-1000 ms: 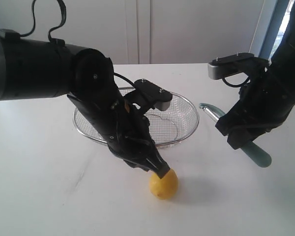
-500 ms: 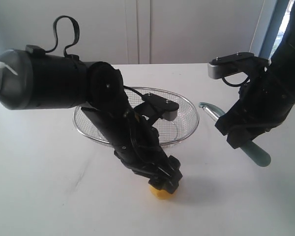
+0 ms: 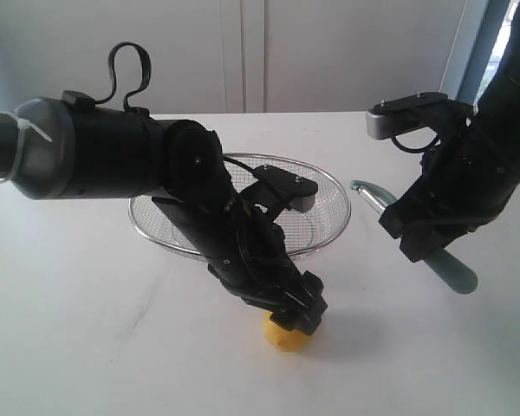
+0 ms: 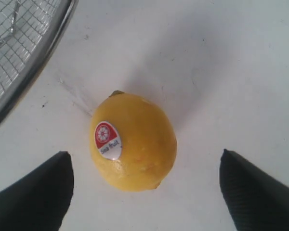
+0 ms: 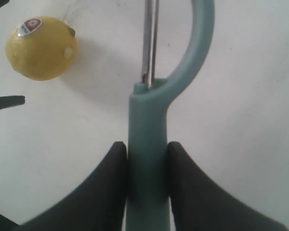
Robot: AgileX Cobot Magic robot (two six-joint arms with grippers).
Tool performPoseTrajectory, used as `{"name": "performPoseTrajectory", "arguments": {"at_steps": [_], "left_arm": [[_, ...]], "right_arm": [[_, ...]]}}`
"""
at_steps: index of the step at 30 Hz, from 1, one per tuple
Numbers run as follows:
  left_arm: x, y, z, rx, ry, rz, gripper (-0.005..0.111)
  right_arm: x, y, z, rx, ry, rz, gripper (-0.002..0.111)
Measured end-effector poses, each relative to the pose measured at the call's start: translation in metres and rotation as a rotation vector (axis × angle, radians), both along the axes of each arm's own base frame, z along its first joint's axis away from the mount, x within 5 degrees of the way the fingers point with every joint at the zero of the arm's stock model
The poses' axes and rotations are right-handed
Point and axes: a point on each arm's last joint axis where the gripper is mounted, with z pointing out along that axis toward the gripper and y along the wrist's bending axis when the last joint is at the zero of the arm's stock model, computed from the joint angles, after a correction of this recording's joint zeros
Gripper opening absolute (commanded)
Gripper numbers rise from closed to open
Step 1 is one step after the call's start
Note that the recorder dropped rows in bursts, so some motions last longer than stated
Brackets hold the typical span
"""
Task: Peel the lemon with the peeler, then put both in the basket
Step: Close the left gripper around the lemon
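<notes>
The yellow lemon [image 3: 285, 338] lies on the white table in front of the basket [image 3: 329, 186], partly covered by my left arm in the exterior view. From the left wrist the lemon [image 4: 137, 144] shows its red-and-white sticker, and my left gripper [image 4: 144, 180] is open, one finger on each side, not touching it. My right gripper [image 5: 146, 149] is shut on the teal handle of the peeler [image 5: 149, 130], held above the table at the right [image 3: 451, 270]. The peeler's curved head and metal blade [image 5: 149, 43] point towards the basket. The lemon [image 5: 41, 47] also shows in the right wrist view.
The wire mesh basket [image 4: 19, 43] sits at the table's middle back, its rim close to the lemon. White cabinet doors stand behind the table. The left arm's bulky body [image 3: 113, 165] stretches over the basket's left side.
My left arm has swung down and forward over the lemon, and its open fingers now straddle it. The right arm with the peeler has stayed still.
</notes>
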Motion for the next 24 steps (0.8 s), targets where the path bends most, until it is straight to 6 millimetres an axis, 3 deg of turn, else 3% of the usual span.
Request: {"name": "performPoseTrajectory", "arguments": {"at_steps": [13, 24], "left_arm": [[0.002, -0.002, 0.0, -0.018, -0.015, 0.013, 0.093], [0.007, -0.006, -0.029, 0.03, 0.024, 0.019, 0.093]], "right_arm": [[0.0, 0.0, 0.0, 0.0, 0.0, 0.0, 0.0], [0.0, 0.0, 0.0, 0.0, -0.001, 0.0, 0.0]]}}
